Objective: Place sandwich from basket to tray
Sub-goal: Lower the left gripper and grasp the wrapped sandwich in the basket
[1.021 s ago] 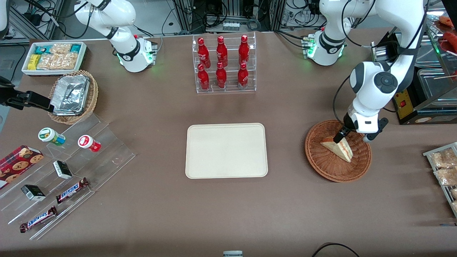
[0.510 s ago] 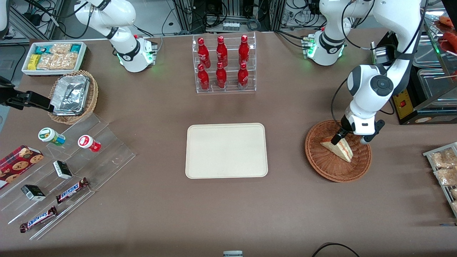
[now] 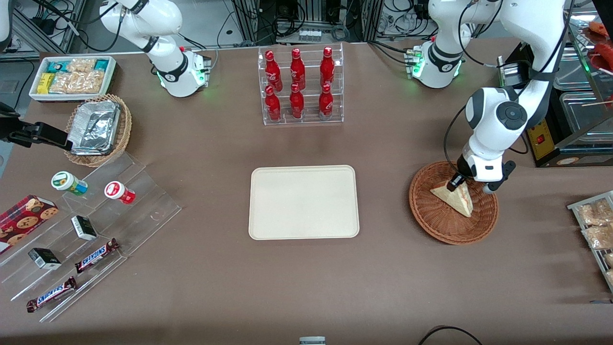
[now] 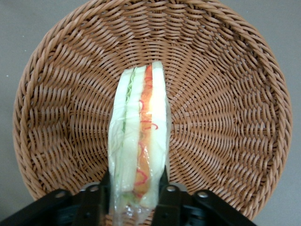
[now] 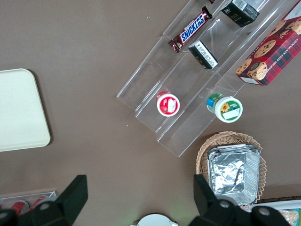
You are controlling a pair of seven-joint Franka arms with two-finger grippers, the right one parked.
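Sandwich (image 4: pixel 139 146) upright in basket (image 3: pixel 438 223), fingers (image 4: pixel 96 200) clamped on its end, gripper (image 3: pixel 455 184) pointing down.

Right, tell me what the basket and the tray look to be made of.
The basket looks like woven wicker, matte reddish-brown: its interlaced strands show clearly. The tray looks like smooth cream plastic or melamine, hard to tell which, with a plain matte face and low rim. The gripper is shut on the sandwich in the basket.
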